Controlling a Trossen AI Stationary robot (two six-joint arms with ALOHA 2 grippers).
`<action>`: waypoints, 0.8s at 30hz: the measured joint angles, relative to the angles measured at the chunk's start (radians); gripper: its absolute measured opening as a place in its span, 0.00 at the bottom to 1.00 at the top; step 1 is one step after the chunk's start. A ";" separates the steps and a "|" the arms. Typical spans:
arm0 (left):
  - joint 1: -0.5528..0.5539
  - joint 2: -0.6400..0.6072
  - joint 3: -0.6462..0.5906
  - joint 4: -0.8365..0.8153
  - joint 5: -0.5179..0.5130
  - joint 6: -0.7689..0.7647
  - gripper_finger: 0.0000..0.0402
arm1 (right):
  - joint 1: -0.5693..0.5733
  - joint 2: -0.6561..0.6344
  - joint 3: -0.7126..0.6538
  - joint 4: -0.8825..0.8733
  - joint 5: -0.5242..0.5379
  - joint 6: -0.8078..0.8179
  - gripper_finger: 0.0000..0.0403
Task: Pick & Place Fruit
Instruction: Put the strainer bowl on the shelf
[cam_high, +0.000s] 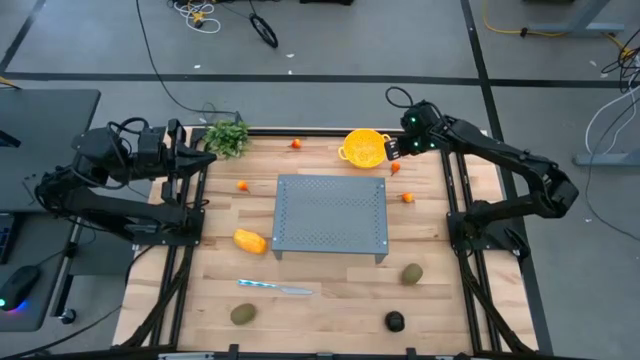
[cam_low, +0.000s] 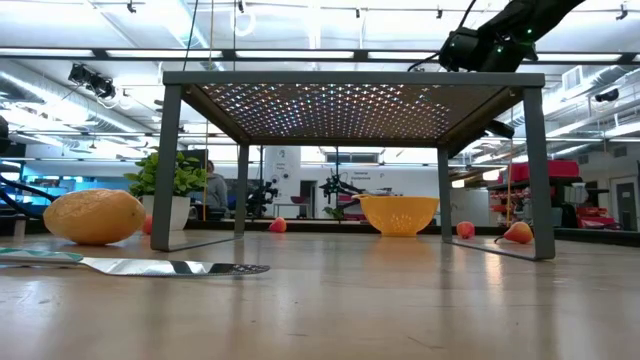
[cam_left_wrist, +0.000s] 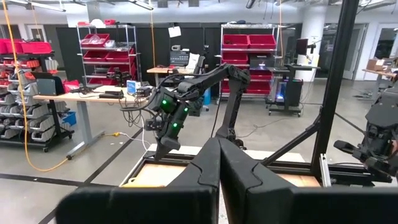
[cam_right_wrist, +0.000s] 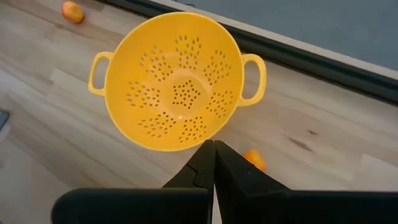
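High view: right gripper (cam_high: 392, 150), fingers pressed together and empty, hangs beside the colander (cam_high: 364, 148). Left gripper (cam_high: 205, 157), also closed, waits at the table's left edge. Fruit (cam_high: 250, 241) lies scattered around the rack (cam_high: 331, 213).

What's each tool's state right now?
Left tool: closed, empty, parked at the table's left edge.
Right tool: closed, empty, above the yellow colander.
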 joint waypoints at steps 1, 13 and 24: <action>0.000 0.000 0.000 0.000 0.000 0.000 0.01 | 0.000 0.000 0.000 -0.001 0.002 0.011 0.02; 0.000 0.000 0.000 0.000 -0.016 0.000 0.01 | -0.053 0.000 0.000 -0.004 -0.062 0.045 0.11; 0.000 0.000 0.000 0.000 -0.016 0.000 0.01 | -0.064 0.083 0.000 0.015 -0.089 0.104 0.45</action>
